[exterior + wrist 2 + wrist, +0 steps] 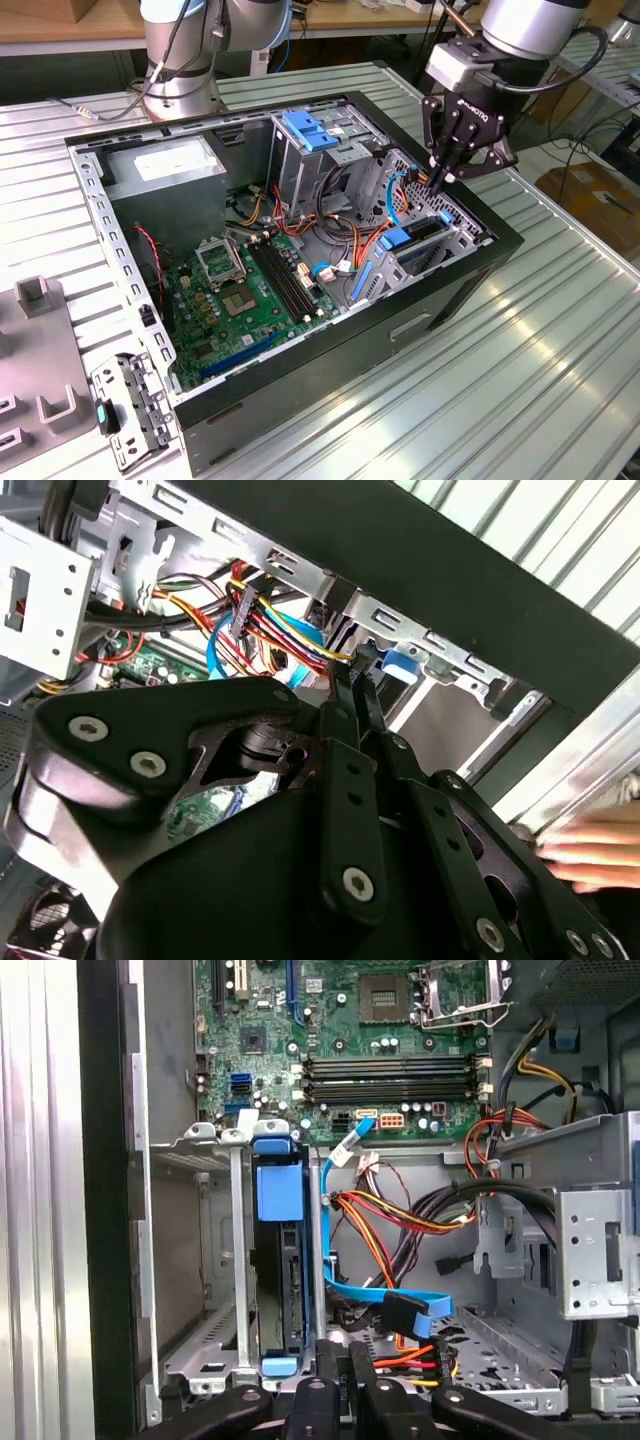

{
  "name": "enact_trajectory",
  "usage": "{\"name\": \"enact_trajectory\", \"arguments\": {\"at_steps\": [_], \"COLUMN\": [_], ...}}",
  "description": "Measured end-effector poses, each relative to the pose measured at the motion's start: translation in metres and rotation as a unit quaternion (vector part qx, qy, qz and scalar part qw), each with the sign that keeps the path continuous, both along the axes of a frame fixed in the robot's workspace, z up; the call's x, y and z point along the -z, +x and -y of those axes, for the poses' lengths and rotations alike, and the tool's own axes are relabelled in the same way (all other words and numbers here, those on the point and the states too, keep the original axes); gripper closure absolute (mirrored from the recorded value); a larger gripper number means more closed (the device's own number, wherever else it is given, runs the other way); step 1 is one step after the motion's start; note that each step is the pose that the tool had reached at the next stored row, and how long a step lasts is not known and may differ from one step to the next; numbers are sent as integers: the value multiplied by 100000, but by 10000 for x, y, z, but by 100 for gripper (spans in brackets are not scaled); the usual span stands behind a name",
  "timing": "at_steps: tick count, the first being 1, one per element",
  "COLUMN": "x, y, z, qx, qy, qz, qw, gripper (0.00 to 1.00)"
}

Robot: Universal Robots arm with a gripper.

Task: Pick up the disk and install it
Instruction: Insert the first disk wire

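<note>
The disk (283, 1280) stands on edge inside the drive cage (215, 1260) at the front corner of the open computer case (300, 400), its blue plastic rails and blue handle tab showing at the cage's mouth; in the exterior view the same blue tab (397, 240) marks it within the cage near the case's front wall. The gripper (443, 180) hangs just above that cage, and in the second wrist view its fingers (362, 695) are closed on something thin between them, their tips close to the bundle of red, yellow and orange wires (270, 630). In the first wrist view the closed gripper (342, 1360) sits just beside the rear end of the disk, apart from it, near the blue data cable (390, 1305). The green motherboard (370, 1050) lies beyond the cage. A person's hand (590, 845) rests outside the case wall.
</note>
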State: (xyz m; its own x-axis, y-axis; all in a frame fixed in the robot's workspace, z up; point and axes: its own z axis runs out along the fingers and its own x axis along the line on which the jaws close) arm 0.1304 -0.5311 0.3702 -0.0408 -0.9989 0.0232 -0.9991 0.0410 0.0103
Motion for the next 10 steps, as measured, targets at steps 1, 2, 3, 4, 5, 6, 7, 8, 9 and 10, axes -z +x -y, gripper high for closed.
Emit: {"name": "enact_trajectory", "arguments": {"at_steps": [1, 2, 3, 4, 5, 6, 7, 8, 9, 10], "x": [3, 7, 11, 13, 17, 19, 24, 33, 40, 51], "y": [-20, -41, -66, -78, -84, -85, -88, -97, -110, -116], "z": [0, 0, 0, 1, 1, 6, 20, 50, 75, 92], "qx": [31, 34, 36, 32, 35, 28, 25, 36, 32, -54], "qy": [-7, -5, -3, -5, 4, -18, -18, -12, -18, -11], "qz": [7, 60, 202, 292, 312, 324, 328, 325, 337, 342], "qw": [100000, 100000, 100000, 100000, 100000, 99999, 99999, 99999, 99999, 99999], "gripper": [84, 84, 84, 84, 84, 84, 84, 84, 84, 84]}}
